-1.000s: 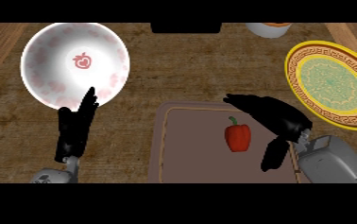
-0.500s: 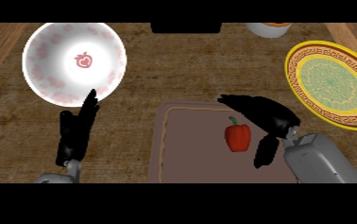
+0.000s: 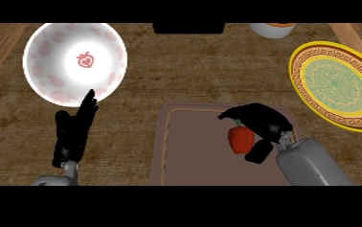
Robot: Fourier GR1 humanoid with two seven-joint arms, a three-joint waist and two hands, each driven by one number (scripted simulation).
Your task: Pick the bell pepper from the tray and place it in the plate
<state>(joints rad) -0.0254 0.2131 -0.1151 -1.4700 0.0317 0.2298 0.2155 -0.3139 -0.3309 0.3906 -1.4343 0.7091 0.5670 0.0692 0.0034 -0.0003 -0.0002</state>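
My right hand (image 3: 265, 125) is curled round the bell pepper (image 3: 240, 140), which sits at its 9 o'clock on the tray (image 3: 191, 144), long axis 12-to-6, left hand (image 3: 74, 135) open, yellow plate (image 3: 329, 82) off at 1 o'clock.

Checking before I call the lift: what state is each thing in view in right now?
bell pepper: on the tray, between the right hand's fingers and thumb
tray: flat, holding only the bell pepper
right hand: curled round the bell pepper
left hand: open, fingers straight, resting at lower left
white plate: empty
yellow plate: empty, partly cut off at the right edge
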